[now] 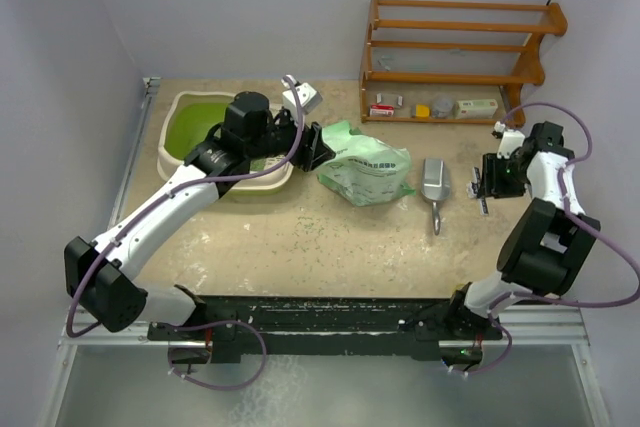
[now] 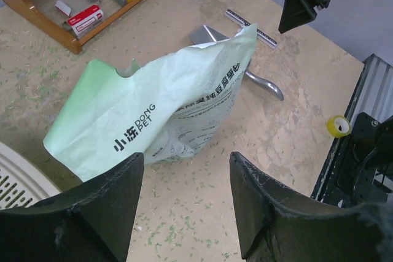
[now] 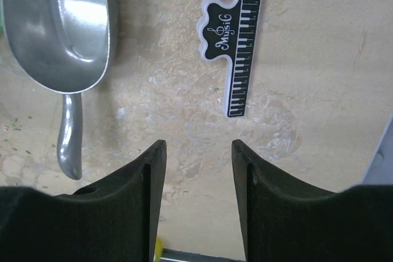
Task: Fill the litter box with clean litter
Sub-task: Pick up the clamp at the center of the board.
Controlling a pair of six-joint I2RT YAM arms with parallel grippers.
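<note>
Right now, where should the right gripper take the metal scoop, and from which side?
Probably by its handle, from above, jaws across it: the scoop lies flat, bowl up, and the handle is slim and clear of the bag; the bowl looks too wide.

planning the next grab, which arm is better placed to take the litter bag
Probably left: the left gripper, open, faces the bag closely, beside the litter box. The right gripper hangs open past the scoop, farther off.
</note>
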